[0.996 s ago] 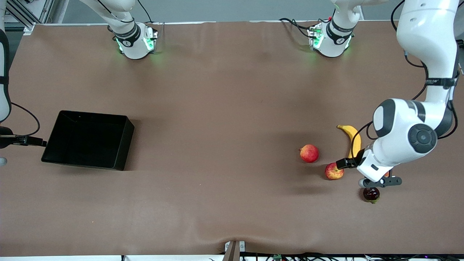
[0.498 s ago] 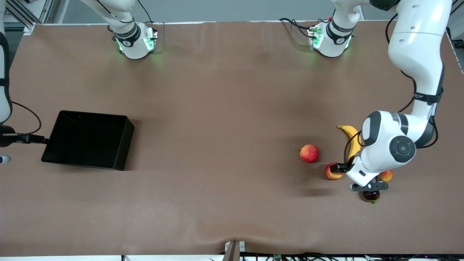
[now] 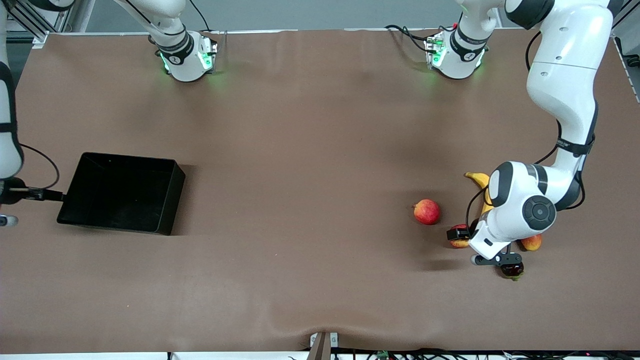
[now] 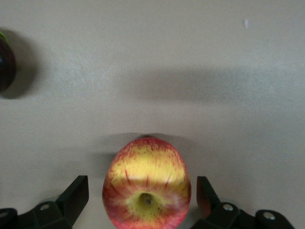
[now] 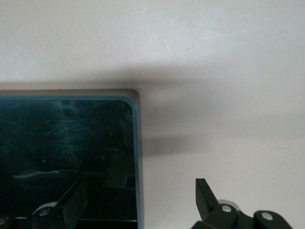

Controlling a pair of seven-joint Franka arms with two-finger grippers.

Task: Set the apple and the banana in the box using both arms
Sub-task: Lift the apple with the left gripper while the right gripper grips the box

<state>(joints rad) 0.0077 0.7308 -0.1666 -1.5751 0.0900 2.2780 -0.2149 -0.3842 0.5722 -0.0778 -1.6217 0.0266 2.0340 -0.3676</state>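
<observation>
While left pincer (image 4: 143, 200) hangs apart astride apple (image 4: 147, 183), nr banana (image 3: 481, 181) on desk: off-centre closing could roll it. Right pincer (image 5: 138, 202) apart over box (image 5: 66, 157) corner, coming down.

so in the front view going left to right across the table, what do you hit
right gripper at the table's edge → box → plain red fruit → apple, with the open left gripper over it → banana → dark fruit → orange-red fruit
</observation>
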